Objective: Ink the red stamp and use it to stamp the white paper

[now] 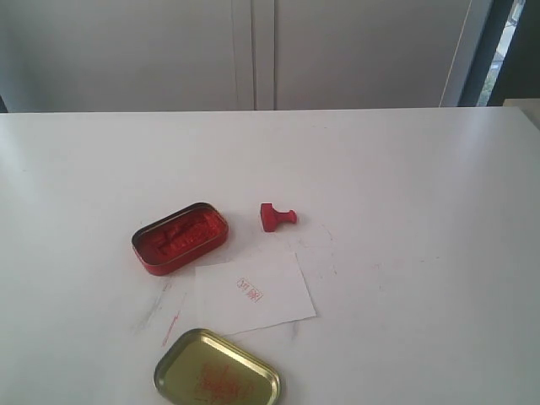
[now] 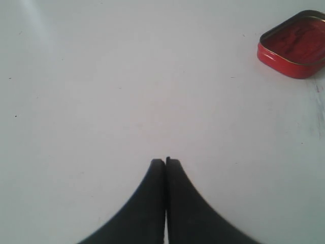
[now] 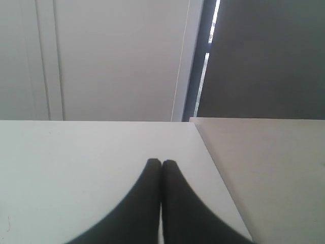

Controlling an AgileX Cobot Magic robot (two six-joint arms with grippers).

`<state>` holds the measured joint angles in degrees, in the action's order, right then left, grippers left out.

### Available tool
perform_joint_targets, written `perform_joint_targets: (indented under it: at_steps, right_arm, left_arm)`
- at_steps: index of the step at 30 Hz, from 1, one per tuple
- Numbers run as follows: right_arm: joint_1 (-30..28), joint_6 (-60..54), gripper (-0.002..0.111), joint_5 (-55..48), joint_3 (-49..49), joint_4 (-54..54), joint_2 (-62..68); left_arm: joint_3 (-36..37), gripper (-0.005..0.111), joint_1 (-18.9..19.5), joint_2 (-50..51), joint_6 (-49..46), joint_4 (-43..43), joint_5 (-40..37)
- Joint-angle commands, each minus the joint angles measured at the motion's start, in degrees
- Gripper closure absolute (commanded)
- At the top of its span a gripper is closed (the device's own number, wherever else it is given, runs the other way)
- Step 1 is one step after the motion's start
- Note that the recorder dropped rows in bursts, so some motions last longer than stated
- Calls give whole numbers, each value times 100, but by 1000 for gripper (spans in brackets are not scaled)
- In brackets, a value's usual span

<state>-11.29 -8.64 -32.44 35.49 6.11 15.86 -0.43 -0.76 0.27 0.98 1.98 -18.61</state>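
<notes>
Exterior view: red stamp [image 1: 277, 218] lying on its side, no arm in frame, well clear of both sets of jaws

Left gripper [image 2: 165, 161] and right gripper [image 3: 161, 162] both have their jaws pinched together on nothing. The open ink tin [image 2: 294, 48] sits well ahead of the left jaws, off to one side. Neither the stamp nor the white paper [image 1: 253, 291] is in front of either pair. The paper already carries a red imprint [image 1: 249, 292]. My worry is that a pinch on the round knob of a lying-down stamp could roll it and smear the table [image 1: 422, 169]. The loose sheet could also slide, or lift with a sticky stamp face.
</notes>
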Motion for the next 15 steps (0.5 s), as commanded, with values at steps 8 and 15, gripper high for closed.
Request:
perform_joint_targets:
  at_steps: [8, 15]
  right_arm:
    - [-15, 498, 108, 86, -95, -16, -57]
    - [-15, 499, 108, 104, -250, -26, -364]
  left_arm:
    - [43, 107, 10, -27, 25, 9, -47]
    - [43, 107, 10, -27, 25, 9, -47]
